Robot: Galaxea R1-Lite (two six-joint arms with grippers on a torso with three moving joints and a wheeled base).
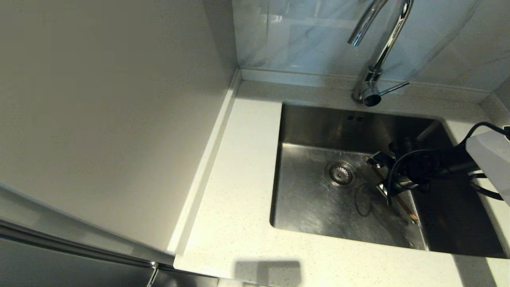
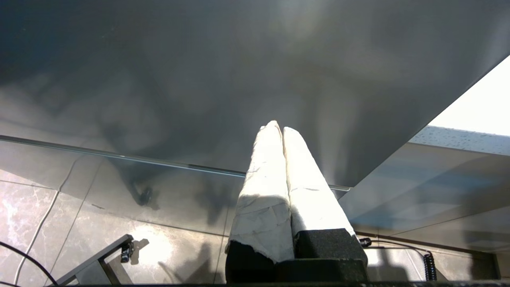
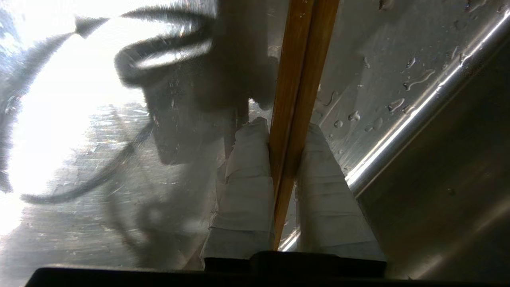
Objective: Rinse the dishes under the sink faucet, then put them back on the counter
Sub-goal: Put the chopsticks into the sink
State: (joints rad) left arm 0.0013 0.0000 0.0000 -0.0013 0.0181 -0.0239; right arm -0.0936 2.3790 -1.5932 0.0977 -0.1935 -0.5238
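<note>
Stainless sink (image 1: 314,199), set into the speckled counter (image 1: 235,207), holds the right gripper (image 3: 285,167) low near its right wall, fingers (image 3: 247,191) opening around the paired chopsticks (image 3: 297,91), whose long axis slants across the basin floor beside the drain (image 1: 341,173); the left gripper (image 2: 281,131) is parked, fingers together.

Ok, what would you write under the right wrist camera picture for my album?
The right gripper has the brown chopsticks between its fingers, low over the wet floor of the sink.
</note>
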